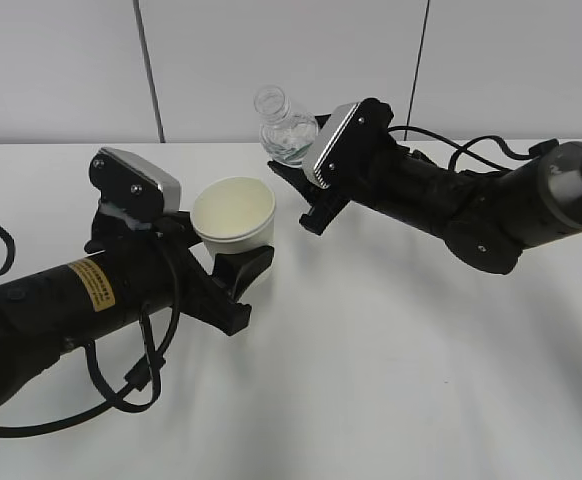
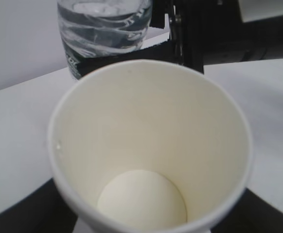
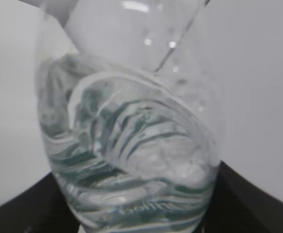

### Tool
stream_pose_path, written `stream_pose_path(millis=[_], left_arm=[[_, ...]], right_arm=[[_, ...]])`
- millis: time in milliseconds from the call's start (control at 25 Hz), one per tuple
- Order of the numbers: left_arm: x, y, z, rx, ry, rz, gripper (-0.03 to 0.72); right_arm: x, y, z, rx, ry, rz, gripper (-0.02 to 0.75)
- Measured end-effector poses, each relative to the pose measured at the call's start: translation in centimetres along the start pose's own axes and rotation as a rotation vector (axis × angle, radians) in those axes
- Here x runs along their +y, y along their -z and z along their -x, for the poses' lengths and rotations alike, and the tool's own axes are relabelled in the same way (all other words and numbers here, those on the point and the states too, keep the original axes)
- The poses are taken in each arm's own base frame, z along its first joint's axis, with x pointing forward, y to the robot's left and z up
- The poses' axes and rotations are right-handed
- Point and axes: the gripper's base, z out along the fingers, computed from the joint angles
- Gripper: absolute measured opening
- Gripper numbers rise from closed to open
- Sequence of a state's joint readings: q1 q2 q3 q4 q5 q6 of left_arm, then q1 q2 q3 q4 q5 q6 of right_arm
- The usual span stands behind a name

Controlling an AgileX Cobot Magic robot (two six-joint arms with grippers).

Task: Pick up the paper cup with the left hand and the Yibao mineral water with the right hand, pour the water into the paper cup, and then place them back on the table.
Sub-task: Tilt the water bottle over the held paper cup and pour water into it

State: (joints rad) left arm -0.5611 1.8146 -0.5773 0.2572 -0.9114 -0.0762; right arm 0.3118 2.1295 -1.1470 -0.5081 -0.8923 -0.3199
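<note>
The cream paper cup [image 1: 234, 215] is held upright in my left gripper [image 1: 233, 262], lifted off the white table [image 1: 401, 380]. It fills the left wrist view [image 2: 146, 160] and its inside looks empty. My right gripper [image 1: 296, 180] is shut on the Yibao mineral water [image 1: 286, 128], a clear capless bottle, tilted with its neck up and to the left, just above and right of the cup. The bottle fills the right wrist view [image 3: 132, 141], with water inside and black jaws at both lower corners. It also shows behind the cup in the left wrist view [image 2: 102, 29].
A black cable [image 1: 121, 390] loops under the left arm at the front left. Another cable [image 1: 471, 150] runs behind the right arm. A grey wall panel stands behind the table.
</note>
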Motion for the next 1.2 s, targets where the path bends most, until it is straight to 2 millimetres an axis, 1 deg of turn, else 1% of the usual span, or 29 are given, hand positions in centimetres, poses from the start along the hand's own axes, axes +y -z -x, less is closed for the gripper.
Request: stream_pose_path(millis=[520,720,920,1200], left_arm=[[0.0,0.0,-0.01,0.001,0.0,0.0,0.458],[0.01,0.0,-0.11,0.012,0.0,0.001,0.458],[0.03,0.02,-0.54,0.059,-0.001,0.003,0.458],[0.02,0.02,-0.55,0.06,-0.002,0.003,0.458]], right_arm=[[0.0,0.0,0.07,-0.008,0.094,-0.001,0.465],[0.01,0.0,0.07,-0.008,0.18,0.0,0.465],[0.01,0.0,0.07,-0.008,0.249,0.0,0.465],[0.01,0.0,0.07,-0.008,0.386,-0.001,0.465]])
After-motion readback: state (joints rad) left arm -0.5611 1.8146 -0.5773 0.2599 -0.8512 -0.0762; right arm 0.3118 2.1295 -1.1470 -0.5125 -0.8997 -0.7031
